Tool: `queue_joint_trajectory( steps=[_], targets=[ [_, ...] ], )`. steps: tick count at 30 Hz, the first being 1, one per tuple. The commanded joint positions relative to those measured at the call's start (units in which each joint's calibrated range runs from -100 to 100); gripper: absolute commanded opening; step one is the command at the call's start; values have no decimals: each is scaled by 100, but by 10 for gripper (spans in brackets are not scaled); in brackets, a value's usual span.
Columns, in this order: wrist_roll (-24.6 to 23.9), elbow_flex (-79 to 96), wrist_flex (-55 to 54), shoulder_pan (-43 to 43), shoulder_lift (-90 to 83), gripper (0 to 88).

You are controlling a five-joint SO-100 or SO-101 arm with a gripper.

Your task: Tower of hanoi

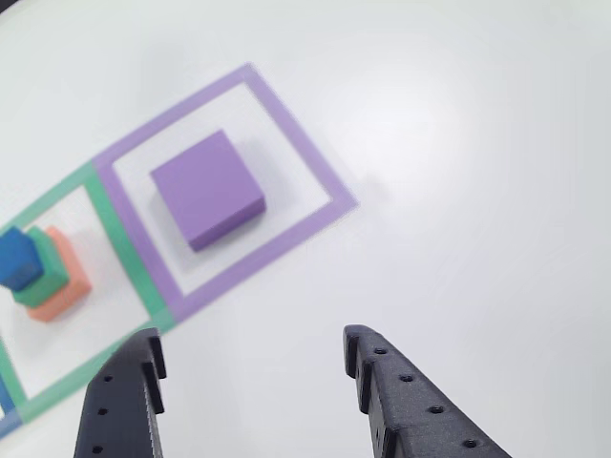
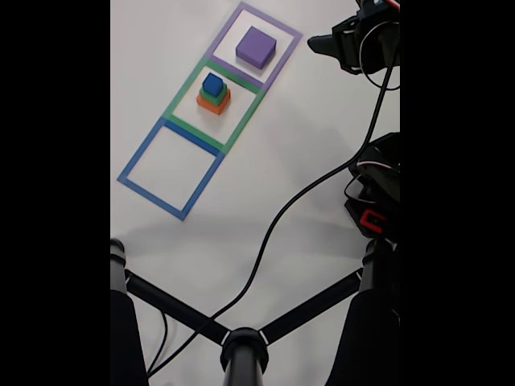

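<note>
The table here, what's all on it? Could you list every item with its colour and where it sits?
Purple block: one, purple, alone inside the purple tape square.
Stack of three blocks: blue on green on salmon-orange, inside the green tape square.
Blue tape square: one, nothing inside it.
Table: one, white.
Cable: one, black, trailing across the table.
Gripper: one, black, open, holding nothing, above bare table near the purple tape square.

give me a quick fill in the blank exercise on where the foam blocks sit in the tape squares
1. The flat purple foam block lies alone inside the ____ tape square.
2. The small blue foam cube tops a green foam block and a ____ foam block.
3. The blue tape square holds ____ blocks.
4. The black claw is ____.

Missing words: purple; salmon-orange; no; open
</note>
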Motion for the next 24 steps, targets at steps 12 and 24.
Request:
queue_joint_trajectory(
  steps=[12, 24],
  targets=[
    [79, 2737, -3367, 367, -381, 350],
    [79, 4509, -6758, 337, 405, 412]
  ],
)
